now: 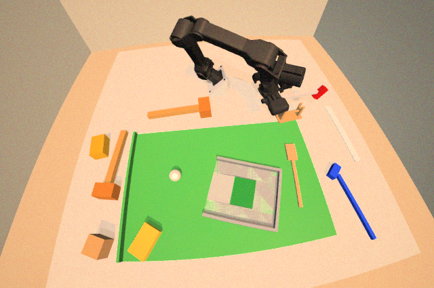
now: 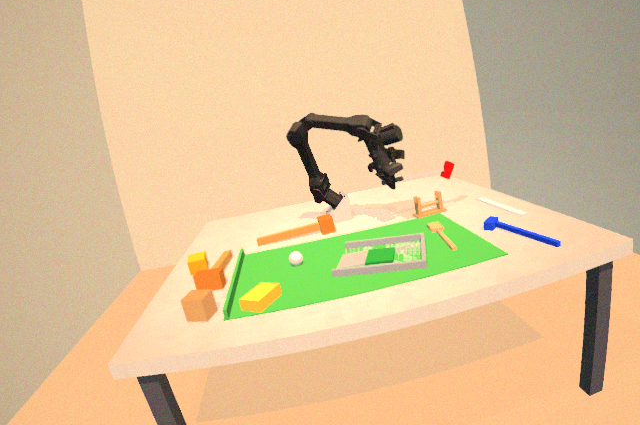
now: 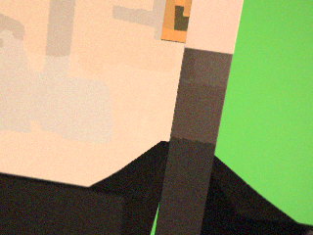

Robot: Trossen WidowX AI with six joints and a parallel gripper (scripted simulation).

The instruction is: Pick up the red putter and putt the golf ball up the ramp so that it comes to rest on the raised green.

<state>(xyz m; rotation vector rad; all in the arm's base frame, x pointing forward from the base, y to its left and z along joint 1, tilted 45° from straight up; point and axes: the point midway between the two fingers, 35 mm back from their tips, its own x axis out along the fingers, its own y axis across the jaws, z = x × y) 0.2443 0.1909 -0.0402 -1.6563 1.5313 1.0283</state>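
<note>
Nearest on the table [image 2: 361, 317], a yellow block [image 1: 144, 241] lies on the near left corner of the green mat [image 1: 196, 148], with a tan cube [image 1: 97, 245] just off the mat's left edge. Farther in, the white golf ball [image 1: 174, 175] rests on the mat, left of the grey-walled ramp [image 1: 245, 192] with the dark raised green [image 1: 243, 192] at its middle. A tan paddle [image 1: 294, 173] lies on the mat to the right of the ramp, and a blue putter [image 1: 351, 199] lies on the bare table farther right. At the left, an orange mallet [image 1: 111, 169] and a yellow cube [image 1: 99, 146] sit beside the mat; another orange mallet [image 1: 180, 110] lies beyond its far edge. At the far right corner stands a small wooden rack [image 1: 291, 113]. Above it the gripper [image 1: 278, 105] is clenched on the dark grip of the red putter [image 1: 319, 91], which is lifted clear of the table; its pale shaft runs right to the red head. In the wrist view the dark grip [image 3: 196, 142] passes between the closed jaws.
</note>
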